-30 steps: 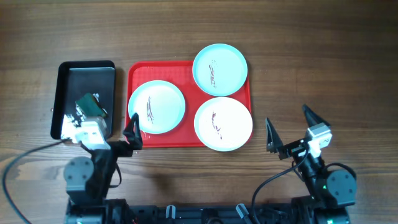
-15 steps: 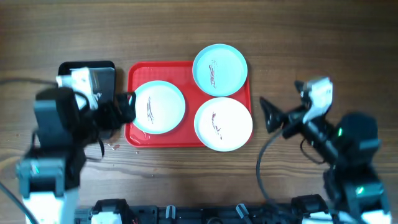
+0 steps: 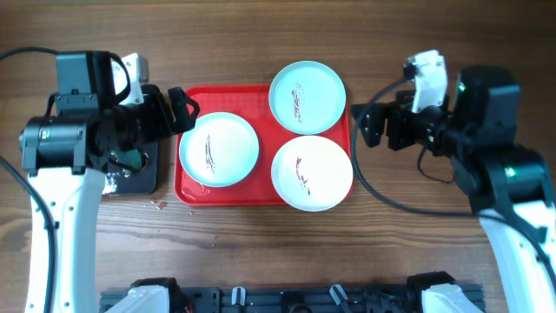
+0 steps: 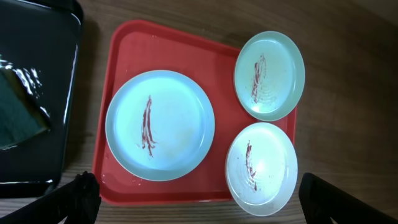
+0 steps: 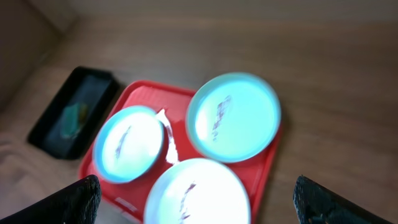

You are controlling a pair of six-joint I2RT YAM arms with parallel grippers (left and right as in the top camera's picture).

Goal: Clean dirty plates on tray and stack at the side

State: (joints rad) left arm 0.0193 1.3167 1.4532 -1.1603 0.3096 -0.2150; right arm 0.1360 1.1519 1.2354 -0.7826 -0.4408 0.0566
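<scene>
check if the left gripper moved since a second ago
Yes. Overhead, the left gripper went from the lower-left corner of the red tray up to its upper-left corner.

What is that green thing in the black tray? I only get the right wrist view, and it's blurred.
Observer: A green sponge, lying in the black tray.
Operator: Where are the left jaws?
Observer: The left jaws hover wide open and empty over the left edge of the red tray.
Operator: And the right ones?
Observer: The right jaws hang open over the table, just right of the red tray, holding nothing.
</scene>
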